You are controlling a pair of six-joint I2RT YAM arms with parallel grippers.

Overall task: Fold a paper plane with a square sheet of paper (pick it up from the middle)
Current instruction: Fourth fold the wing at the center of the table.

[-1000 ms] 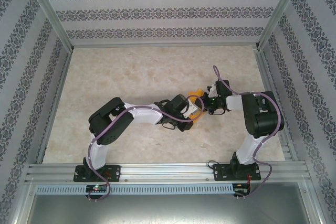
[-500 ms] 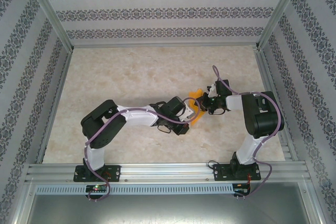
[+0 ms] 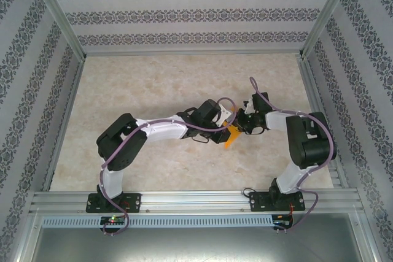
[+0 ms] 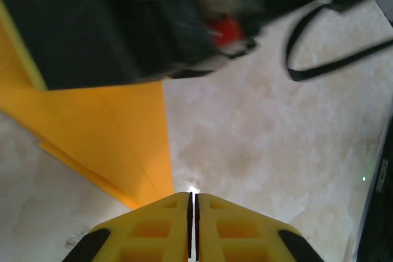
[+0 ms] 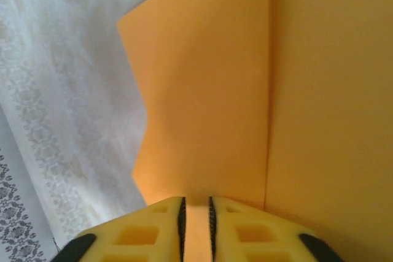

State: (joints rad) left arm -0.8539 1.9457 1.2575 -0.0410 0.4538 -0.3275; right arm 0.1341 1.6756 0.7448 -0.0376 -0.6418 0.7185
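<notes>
The orange paper plane (image 3: 231, 135) is a narrow folded piece between the two grippers, its point aimed at the near edge. In the right wrist view the paper plane (image 5: 209, 90) shows a long straight crease and runs into the small gap between the pads of my right gripper (image 5: 196, 199). Whether the pads press it I cannot tell. My left gripper (image 4: 193, 196) is shut to a thin slit with nothing in it, just right of the paper's edge (image 4: 116, 133). From above, the left gripper (image 3: 228, 113) and right gripper (image 3: 241, 121) almost meet over the paper.
The marble-patterned tabletop (image 3: 153, 84) stretches to the back and left of the arms. Patterned walls (image 3: 196, 13) and a metal frame close it in. The right gripper's dark body (image 4: 123, 23) is just beyond the left fingertips. A purple cable (image 3: 258, 90) loops over the right wrist.
The left wrist has swung farther from the near edge and to the right. The paper's point has dropped toward the near edge. The right forearm has shifted slightly.
</notes>
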